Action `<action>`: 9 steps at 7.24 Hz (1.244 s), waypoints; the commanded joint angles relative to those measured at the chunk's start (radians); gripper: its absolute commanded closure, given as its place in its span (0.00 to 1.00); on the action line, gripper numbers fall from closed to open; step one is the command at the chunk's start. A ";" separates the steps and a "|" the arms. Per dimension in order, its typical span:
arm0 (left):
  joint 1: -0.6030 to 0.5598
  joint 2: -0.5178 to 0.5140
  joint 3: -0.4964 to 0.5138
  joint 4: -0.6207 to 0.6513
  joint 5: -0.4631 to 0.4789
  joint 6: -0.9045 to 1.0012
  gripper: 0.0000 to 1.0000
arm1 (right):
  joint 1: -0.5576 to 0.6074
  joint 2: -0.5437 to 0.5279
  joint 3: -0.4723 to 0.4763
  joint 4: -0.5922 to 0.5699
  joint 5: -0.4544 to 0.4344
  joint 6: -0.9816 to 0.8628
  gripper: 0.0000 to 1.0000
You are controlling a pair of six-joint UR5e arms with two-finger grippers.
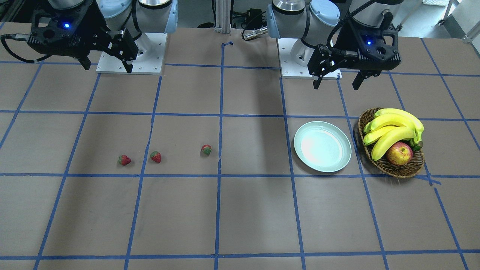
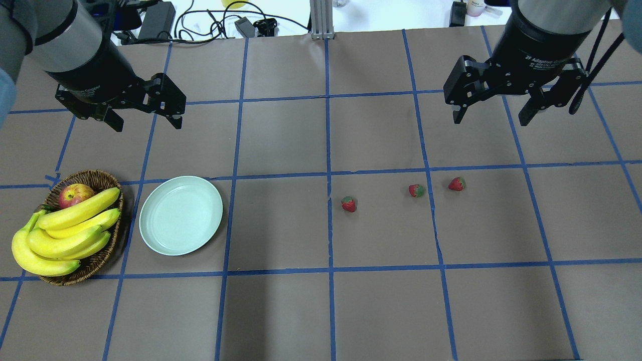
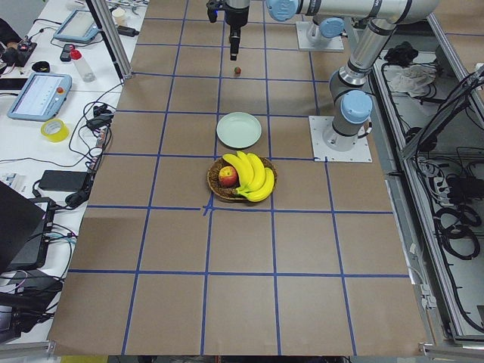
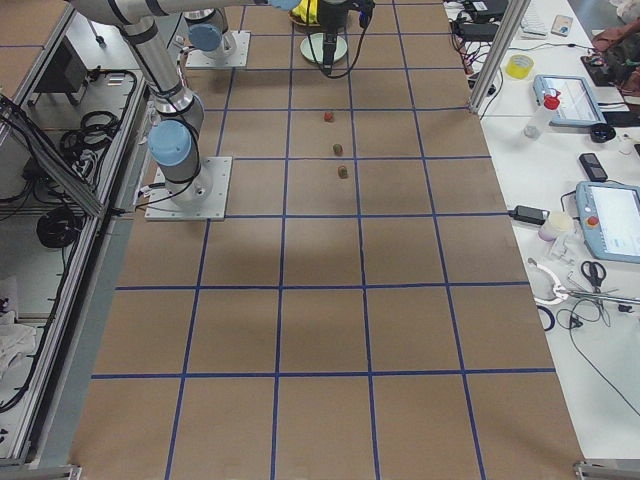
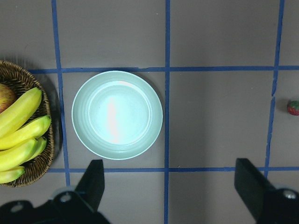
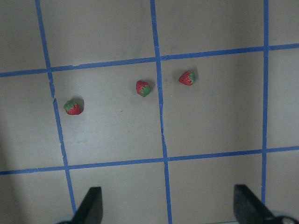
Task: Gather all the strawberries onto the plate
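- Strawberries (image 6: 143, 88) are gripped by neither pincer: the left gripper (image 2: 147, 123) is held in the air above the table (image 2: 281, 311), its fingers spread wide with nothing between them.
- The right gripper (image 2: 490, 120) is likewise held clear of the table, its fingers spread wide and empty.
- In the right wrist view all three fruits are seen lying on the brown table in a loose row, none touching another.
- The outer berry (image 2: 457, 184) and the middle berry (image 2: 416, 190) are laid near each other, with a blue tape line (image 2: 430, 200) running between them.
- The inner berry (image 2: 349, 204) is set further off, toward the table's middle, near another tape line.
- The plate (image 2: 181, 215) is seen in the left wrist view, bare and flat on the table, on the robot's left half and well apart from the fruits.
- A wicker basket (image 2: 95, 176) is placed just beside the plate, on the side away from the berries.
- Bananas (image 2: 70, 230) and an apple (image 2: 75, 194) are held in the basket.
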 commanded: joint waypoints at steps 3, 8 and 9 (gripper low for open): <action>0.001 0.000 0.001 -0.001 0.000 0.000 0.00 | 0.000 0.005 0.008 -0.011 -0.004 -0.002 0.00; 0.001 -0.001 0.002 0.001 0.000 0.000 0.00 | 0.004 0.020 0.027 -0.011 0.006 -0.005 0.00; 0.001 -0.001 0.002 0.001 0.000 0.000 0.00 | 0.007 0.028 0.036 -0.011 0.006 -0.011 0.00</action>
